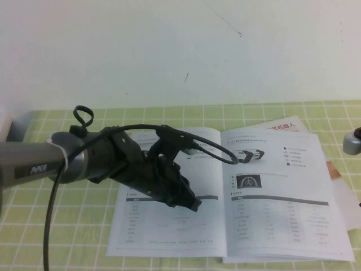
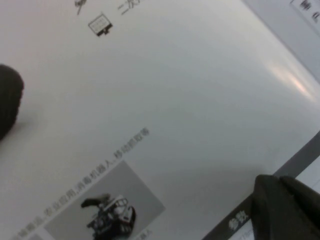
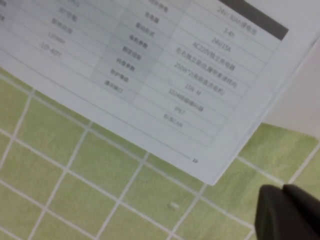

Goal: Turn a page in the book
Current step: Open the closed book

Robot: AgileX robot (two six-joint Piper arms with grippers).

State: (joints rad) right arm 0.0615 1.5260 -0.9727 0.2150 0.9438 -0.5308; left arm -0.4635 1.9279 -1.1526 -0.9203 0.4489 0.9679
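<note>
Lying open and flat on the green checked tablecloth [image 1: 67, 226], the book [image 1: 231, 197] sits right of centre in front of you, and the page [image 1: 279, 192] with the tracked robot photo, semicircular picture, dark bar and table forms its right half. Your left gripper [image 1: 189, 200] hangs low over the left-hand sheet near the spine; its wrist camera shows two dark fingers [image 2: 10, 100] set apart over the glossy paper, so the claw is released. Your right gripper [image 3: 290, 212] is clenched with nothing in it, poised over the cloth just off the book's corner.
</note>
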